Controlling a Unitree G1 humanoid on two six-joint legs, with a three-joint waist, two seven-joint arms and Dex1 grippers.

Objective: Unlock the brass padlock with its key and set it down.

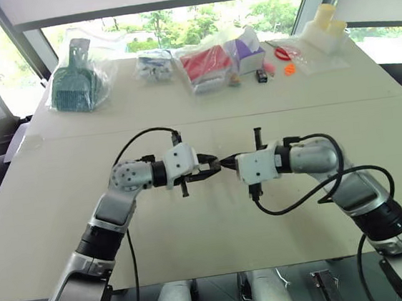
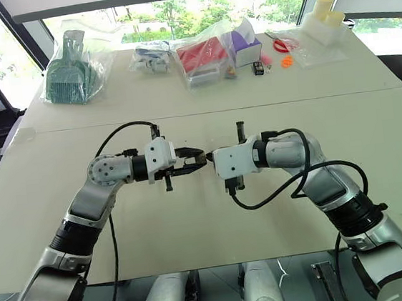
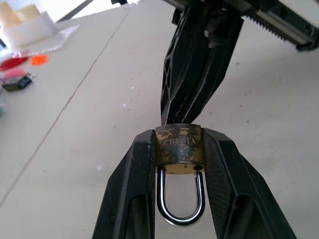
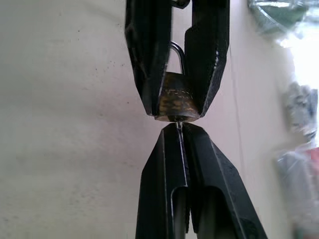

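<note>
Brass padlock (image 3: 178, 149) is clamped by its two side faces between the fingers of the left gripper (image 3: 178, 164), held in the air above the white table (image 1: 215, 221). Its silvery shackle (image 3: 180, 199) has popped open, with one leg out of its hole in the body, and points back toward the left wrist, lying in the gap between the two fingers. The bottom face of the padlock points away from the left gripper, toward the right gripper (image 4: 179, 130).

The right gripper meets the padlock tip to tip. Its fingers are pressed together on a thin metal blade, the key (image 4: 178, 127), which runs from the fingertips up to the bottom face of the padlock. How far the blade sits inside the lock cannot be told.

Relative to the padlock, both arms converge on it from either side, and the table surface lies directly below it. Well beyond the padlock, along the far edge of the table, lie a bagged green item (image 1: 73, 81), a bagged red item (image 1: 206, 65) and small orange pieces (image 1: 289, 69).
</note>
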